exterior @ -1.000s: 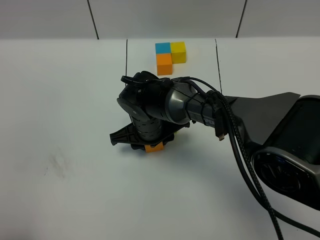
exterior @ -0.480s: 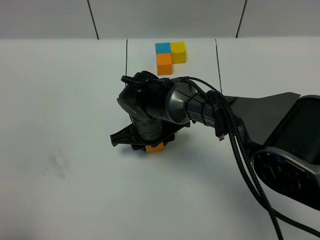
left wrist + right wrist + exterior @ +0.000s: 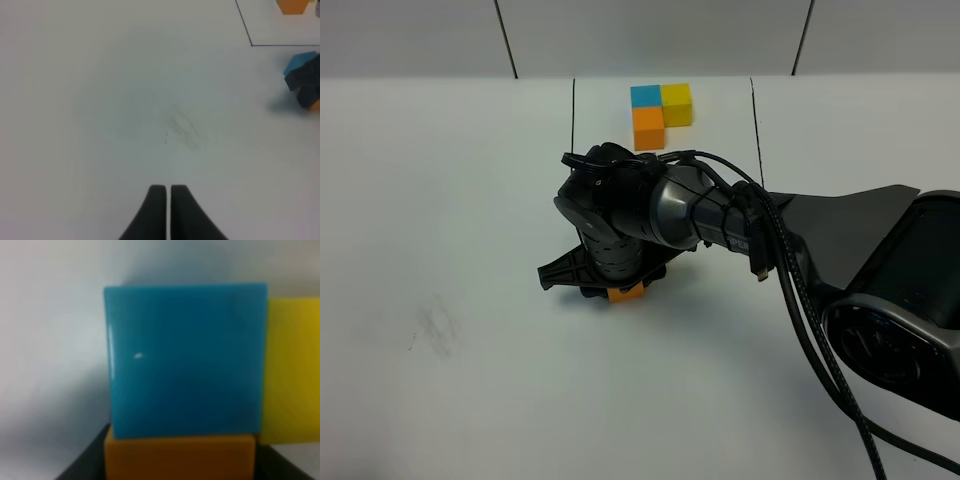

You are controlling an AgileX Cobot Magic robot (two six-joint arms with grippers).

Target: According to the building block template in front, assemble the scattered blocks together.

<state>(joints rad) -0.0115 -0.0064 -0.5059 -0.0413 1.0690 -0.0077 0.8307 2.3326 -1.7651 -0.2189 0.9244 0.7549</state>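
Step in hand: we judge the orange block point(image 3: 180, 456) is being seated against the blue block point(image 3: 186, 360) and yellow block point(image 3: 292, 370), mid-tabletop point(image 3: 440, 200), near the template point(image 3: 660, 112).

Right end effector point(image 3: 620, 290): pinching the orange block.

Left end effector point(image 3: 166, 210): pressed together, empty.

Next: we release squarely.

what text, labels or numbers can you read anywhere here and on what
None can be read.
The template cubes, the loose blue cube, yellow cube and orange cube all have plain faces.
The right arm's small light tag is too small and blurred to tell.
The table carries only thin black lines.
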